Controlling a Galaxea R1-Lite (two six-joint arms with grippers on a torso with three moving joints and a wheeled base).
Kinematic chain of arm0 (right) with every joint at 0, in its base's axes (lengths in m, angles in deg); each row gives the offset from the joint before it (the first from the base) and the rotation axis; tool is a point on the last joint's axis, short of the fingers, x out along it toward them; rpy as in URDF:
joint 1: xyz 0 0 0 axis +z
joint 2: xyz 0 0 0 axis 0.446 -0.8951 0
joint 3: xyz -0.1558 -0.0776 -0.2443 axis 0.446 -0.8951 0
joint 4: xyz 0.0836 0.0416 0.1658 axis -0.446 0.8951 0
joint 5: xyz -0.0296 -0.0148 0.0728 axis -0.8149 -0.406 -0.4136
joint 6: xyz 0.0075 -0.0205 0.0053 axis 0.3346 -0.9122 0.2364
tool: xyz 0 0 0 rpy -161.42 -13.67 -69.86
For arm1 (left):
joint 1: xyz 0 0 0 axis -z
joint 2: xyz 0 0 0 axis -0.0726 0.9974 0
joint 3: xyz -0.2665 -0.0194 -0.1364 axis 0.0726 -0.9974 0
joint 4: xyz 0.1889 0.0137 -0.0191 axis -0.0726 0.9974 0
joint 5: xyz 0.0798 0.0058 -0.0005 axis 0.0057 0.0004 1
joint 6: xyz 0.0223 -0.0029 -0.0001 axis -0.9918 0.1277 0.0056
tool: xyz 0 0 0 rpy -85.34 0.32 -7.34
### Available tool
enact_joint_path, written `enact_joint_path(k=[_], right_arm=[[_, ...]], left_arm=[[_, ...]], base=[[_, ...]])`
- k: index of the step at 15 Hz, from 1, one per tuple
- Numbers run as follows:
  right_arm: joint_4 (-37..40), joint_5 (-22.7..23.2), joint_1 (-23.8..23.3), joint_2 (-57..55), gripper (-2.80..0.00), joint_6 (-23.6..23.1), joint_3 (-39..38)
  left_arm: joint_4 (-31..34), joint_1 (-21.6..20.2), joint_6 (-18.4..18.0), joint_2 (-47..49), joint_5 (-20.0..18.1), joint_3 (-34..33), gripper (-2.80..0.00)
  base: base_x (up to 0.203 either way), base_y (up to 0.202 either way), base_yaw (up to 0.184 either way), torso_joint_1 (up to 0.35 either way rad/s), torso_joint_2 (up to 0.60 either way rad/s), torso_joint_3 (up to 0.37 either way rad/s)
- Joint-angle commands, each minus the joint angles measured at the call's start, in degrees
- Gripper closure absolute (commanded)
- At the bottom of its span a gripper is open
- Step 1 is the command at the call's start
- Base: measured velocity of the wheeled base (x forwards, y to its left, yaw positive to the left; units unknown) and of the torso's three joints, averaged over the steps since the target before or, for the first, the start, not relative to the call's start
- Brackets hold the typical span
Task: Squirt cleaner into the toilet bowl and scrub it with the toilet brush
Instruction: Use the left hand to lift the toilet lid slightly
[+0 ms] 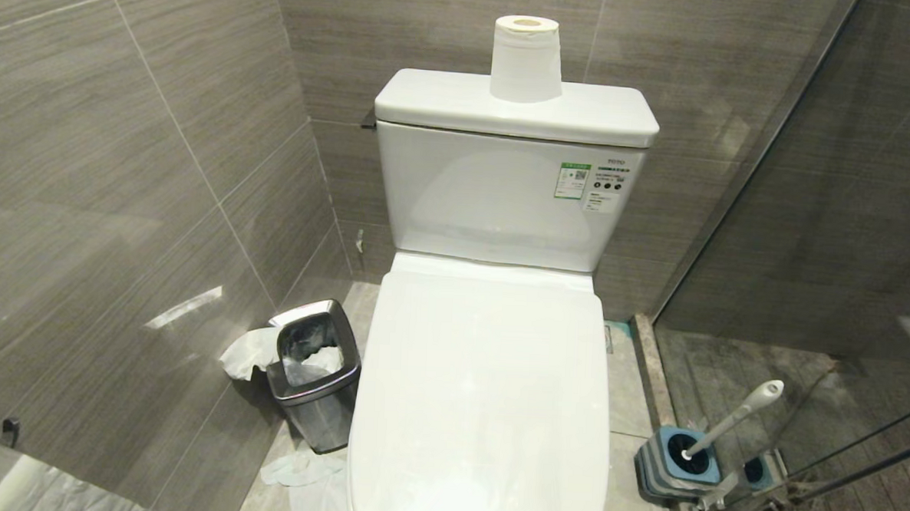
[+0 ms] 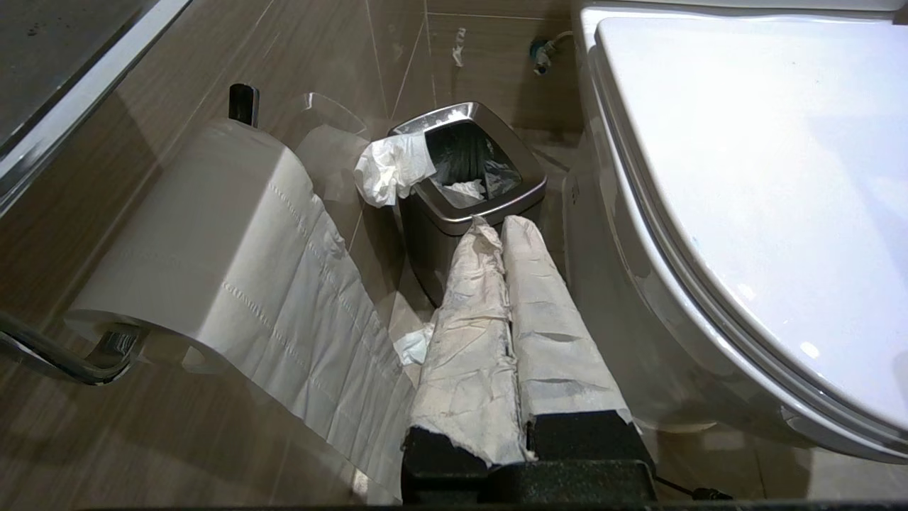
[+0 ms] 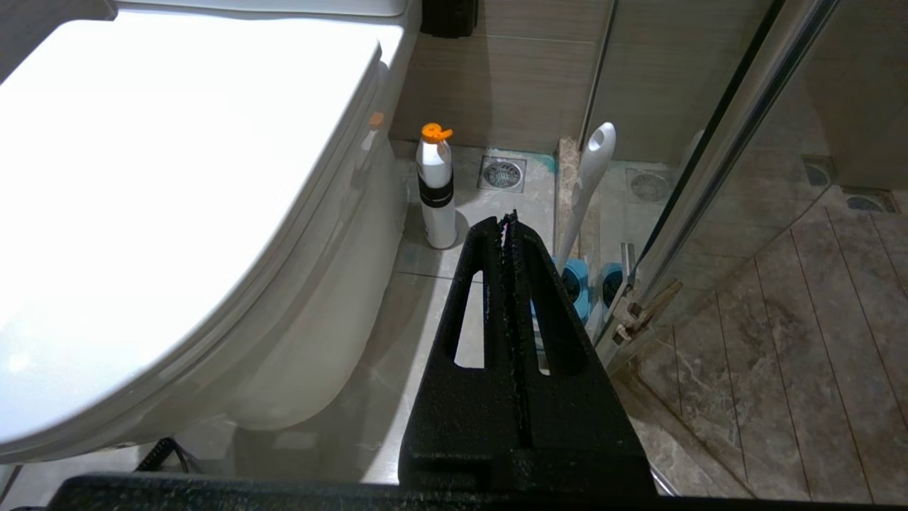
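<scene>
Head view: the glossy white ceramic toilet bowl stands with its white lid down, so the basin is hidden; neither pincer appears here. The toilet brush, a slim white-grey plastic handle with a rounded end, leans in its squat blue-and-grey square holder on the floor to the bowl's right, beside the glass shower door. A steel-rimmed waste bin stands on the bowl's other side. Judged step: raising the lid, which must come before any cleaner or scrubbing.

Left wrist view: the left pincer, its two fingers wrapped in white paper, is closed on nothing. It points at the waste bin just ahead of its tips; the bowl's lid edge runs close alongside it. To lift well, the fingers should part and come under the lid's front lip rather than press on top.

Right wrist view: the right pincer, black, is closed and empty. A white plastic bottle with an orange cap, probably the cleaner, stands on the floor ahead of the tips, next to the bowl's base. The brush handle rises ahead of the tips on the other side, near but apart. The bottle should be gripped at its waist, upright
</scene>
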Motion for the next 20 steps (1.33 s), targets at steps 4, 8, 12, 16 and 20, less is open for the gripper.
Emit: enact_joint_path(k=[4,8,12,16,20], right_arm=[[0.1,0.0,0.0,0.0,0.0,-0.1,0.0],[0.2,0.0,0.0,0.0,0.0,-0.2,0.0],[0.2,0.2,0.0,0.0,0.0,-0.8,0.0],[0.2,0.3,0.0,-0.1,0.0,-0.8,0.0],[0.2,0.4,0.1,0.0,0.0,-0.8,0.0]], left_arm=[[0.0,0.0,-0.1,0.1,0.0,-0.1,0.0],[0.0,0.0,0.0,0.1,0.0,-0.1,0.0],[0.2,0.0,-0.2,0.1,0.0,0.0,0.0],[0.2,0.0,-0.2,0.1,0.0,0.0,0.0],[-0.1,0.0,-2.7,0.1,0.0,0.0,0.0]], base=[[0.0,0.0,0.0,0.0,0.0,0.0],[0.0,0.0,0.0,0.0,0.0,0.0],[0.0,0.0,0.0,0.0,0.0,0.0],[0.0,0.0,0.0,0.0,0.0,0.0],[0.0,0.0,0.0,0.0,0.0,0.0]])
